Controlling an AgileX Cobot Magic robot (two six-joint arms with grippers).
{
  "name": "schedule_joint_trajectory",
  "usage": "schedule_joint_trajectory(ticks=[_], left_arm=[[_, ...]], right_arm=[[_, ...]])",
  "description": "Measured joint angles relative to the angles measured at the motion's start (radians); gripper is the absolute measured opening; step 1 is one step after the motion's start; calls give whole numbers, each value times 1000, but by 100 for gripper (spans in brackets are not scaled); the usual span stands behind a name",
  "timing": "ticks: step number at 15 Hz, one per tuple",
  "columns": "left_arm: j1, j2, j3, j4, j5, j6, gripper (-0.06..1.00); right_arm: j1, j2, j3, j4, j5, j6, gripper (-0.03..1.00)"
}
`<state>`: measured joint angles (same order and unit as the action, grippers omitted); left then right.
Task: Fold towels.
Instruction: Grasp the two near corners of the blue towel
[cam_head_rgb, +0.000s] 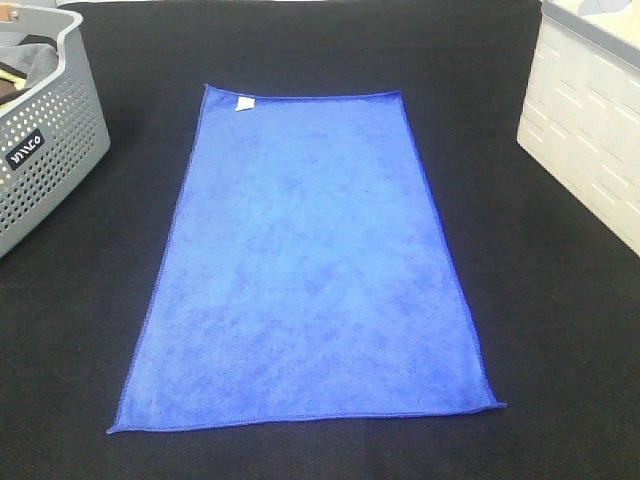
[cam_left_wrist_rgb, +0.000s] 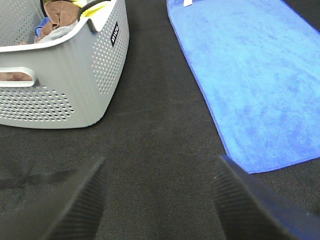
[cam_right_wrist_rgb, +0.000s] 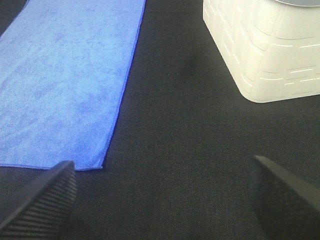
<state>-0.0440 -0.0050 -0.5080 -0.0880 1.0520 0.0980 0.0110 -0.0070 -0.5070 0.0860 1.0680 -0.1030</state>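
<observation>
Blue towel (cam_head_rgb: 305, 260) flat, long axis near-to-far, tag (cam_head_rgb: 244, 103) end far; left fingers (cam_left_wrist_rgb: 70, 205), right fingers (cam_right_wrist_rgb: 40, 205) spread, empty.

Towel (cam_head_rgb: 305, 260) between basket (cam_head_rgb: 45, 150) and bin (cam_head_rgb: 590, 120)

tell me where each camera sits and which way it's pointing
Exterior high: mounted above, looking down on the blue towel lying flat on the black tabletop, gray perforated basket at left, white bin at right; no arm shows.
Left wrist: low on the left arm, facing past the open left gripper toward the basket and a towel corner.
Right wrist: low on the right arm, facing past the open right gripper toward the bin and another towel corner.
Shared: both wrist views catch the towel.
</observation>
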Motion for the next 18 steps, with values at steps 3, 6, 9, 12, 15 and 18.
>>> schedule_joint_trajectory(ticks=[3, 6, 9, 12, 15, 18], left_arm=[[0, 0, 0, 0, 0, 0, 60], [0, 0, 0, 0, 0, 0, 60], [0, 0, 0, 0, 0, 0, 60], [0, 0, 0, 0, 0, 0, 60], [0, 0, 0, 0, 0, 0, 60], [0, 0, 0, 0, 0, 0, 60]], right_arm=[[0, 0, 0, 0, 0, 0, 87], [0, 0, 0, 0, 0, 0, 87], [0, 0, 0, 0, 0, 0, 87], [0, 0, 0, 0, 0, 0, 87], [0, 0, 0, 0, 0, 0, 87], [0, 0, 0, 0, 0, 0, 87]])
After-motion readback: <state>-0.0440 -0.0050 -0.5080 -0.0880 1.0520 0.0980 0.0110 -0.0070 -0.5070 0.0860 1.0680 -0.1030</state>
